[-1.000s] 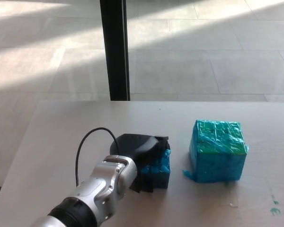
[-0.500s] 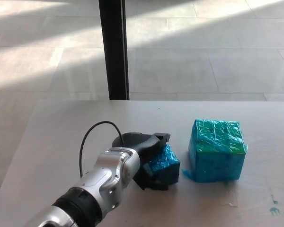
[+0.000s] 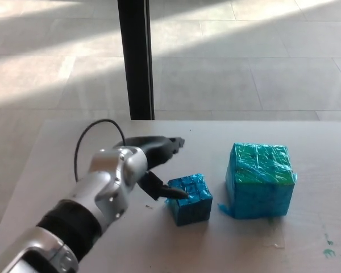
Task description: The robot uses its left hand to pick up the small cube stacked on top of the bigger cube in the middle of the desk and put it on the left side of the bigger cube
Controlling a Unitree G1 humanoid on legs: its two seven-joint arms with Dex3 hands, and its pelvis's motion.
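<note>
The small cube [image 3: 190, 199] sits on the desk [image 3: 62, 165] just below the frame's centre, just left of the big cube [image 3: 260, 180], with a narrow gap between them. It rests flat on the desktop, turned slightly so one corner faces the lower edge of the frame.

The left hand [image 3: 158, 165] is left of and slightly above the small cube, coming in from the lower left. It is released, fingers spread: one finger [image 3: 169, 143] points toward upper right, above the cube and clear of it; the lower fingertip [image 3: 176, 193] lies at the cube's upper-left edge, and whether it touches cannot be told. A black cable [image 3: 91, 133] loops above the wrist.

A dark post [image 3: 135, 57] stands behind the desk at upper centre-left.
</note>
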